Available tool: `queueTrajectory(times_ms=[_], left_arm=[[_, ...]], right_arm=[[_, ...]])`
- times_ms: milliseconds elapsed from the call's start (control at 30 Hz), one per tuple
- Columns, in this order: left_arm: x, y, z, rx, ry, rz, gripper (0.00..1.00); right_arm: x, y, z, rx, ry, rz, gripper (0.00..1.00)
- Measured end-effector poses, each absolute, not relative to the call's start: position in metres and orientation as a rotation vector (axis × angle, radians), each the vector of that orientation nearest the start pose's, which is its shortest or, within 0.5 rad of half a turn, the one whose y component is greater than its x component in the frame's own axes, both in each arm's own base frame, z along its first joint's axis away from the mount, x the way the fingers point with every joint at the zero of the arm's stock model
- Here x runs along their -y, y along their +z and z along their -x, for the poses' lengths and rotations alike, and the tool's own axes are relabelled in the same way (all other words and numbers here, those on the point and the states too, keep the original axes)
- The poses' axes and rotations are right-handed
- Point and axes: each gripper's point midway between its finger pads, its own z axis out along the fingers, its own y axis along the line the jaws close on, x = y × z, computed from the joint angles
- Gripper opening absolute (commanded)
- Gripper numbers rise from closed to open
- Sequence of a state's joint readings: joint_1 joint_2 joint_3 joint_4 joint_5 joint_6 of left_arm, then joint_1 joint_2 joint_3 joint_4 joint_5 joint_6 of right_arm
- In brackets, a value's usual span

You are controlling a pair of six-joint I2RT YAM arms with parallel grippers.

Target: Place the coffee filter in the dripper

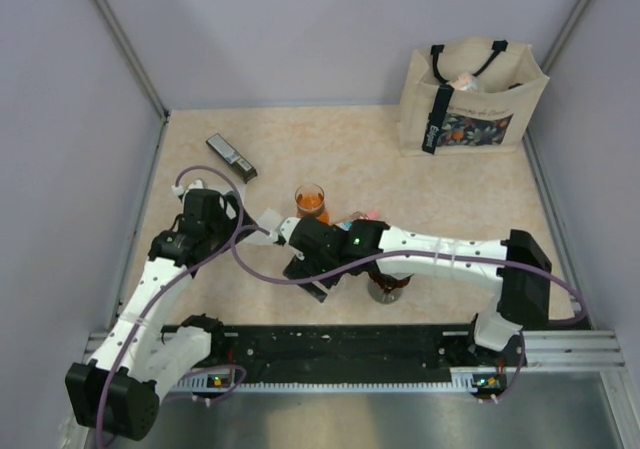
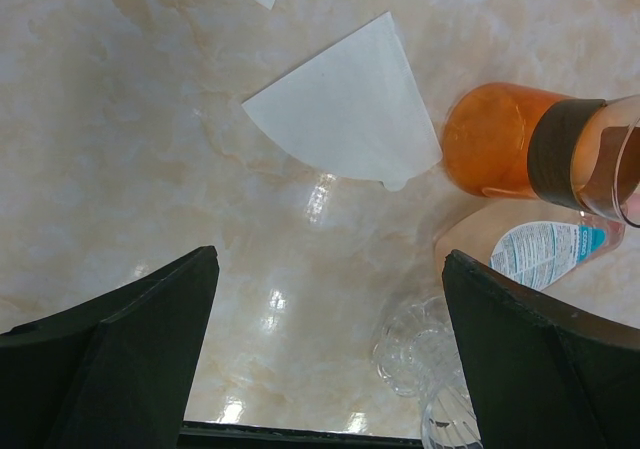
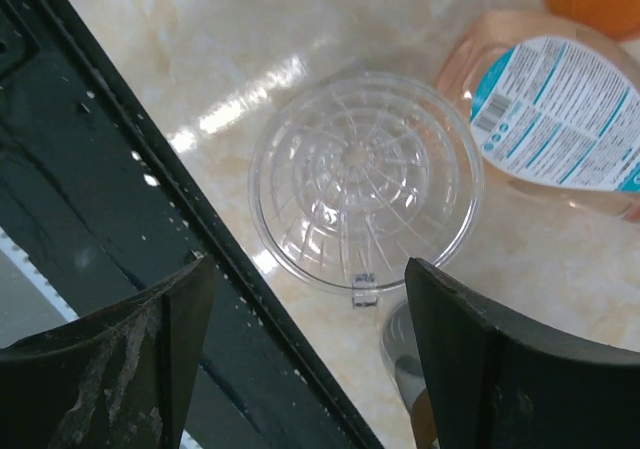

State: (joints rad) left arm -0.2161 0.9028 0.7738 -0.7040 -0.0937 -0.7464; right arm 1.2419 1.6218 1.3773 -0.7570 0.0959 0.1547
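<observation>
Left end effector (image 2: 328,279) stands spread apart, the coffee filter (image 2: 345,104) flat on the surface (image 2: 120,149) just beyond, left of the orange glass (image 2: 495,154). My right end effector (image 3: 305,279) gapes above a clear cup (image 3: 365,179), the dripper (image 1: 388,287) to its right. I can't read the bottle label (image 3: 560,99).

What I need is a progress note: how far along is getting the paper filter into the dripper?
Nothing is finished yet: the filter lies flat on the table, ungrasped. In hand: the left end effector is open with the filter just ahead; the right end effector is open above a clear ribbed cup. Remaining: grasp the filter and seat it in the brown dripper.
</observation>
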Motion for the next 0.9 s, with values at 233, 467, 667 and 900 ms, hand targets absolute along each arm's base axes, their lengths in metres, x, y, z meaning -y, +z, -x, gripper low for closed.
queueTrajectory(times_ms=[233,467,667,900], left_arm=[[0.066,0.146,-0.245,-2.315,-0.34,0.675,0.99],[0.065,0.146,-0.245,-2.317,-0.338,0.671,0.99],[0.065,0.145,-0.244,-2.323,-0.332,0.663,0.99],[0.064,0.144,-0.243,-2.325,-0.325,0.66,0.99]], right_arm=[[-0.34,0.117,-0.134,-2.367,0.219,1.336,0.77],[-0.33,0.116,-0.132,-2.388,0.167,1.344,0.76],[-0.322,0.111,-0.129,-2.417,0.129,1.372,0.75],[-0.32,0.1,-0.127,-2.446,0.093,1.393,0.72]])
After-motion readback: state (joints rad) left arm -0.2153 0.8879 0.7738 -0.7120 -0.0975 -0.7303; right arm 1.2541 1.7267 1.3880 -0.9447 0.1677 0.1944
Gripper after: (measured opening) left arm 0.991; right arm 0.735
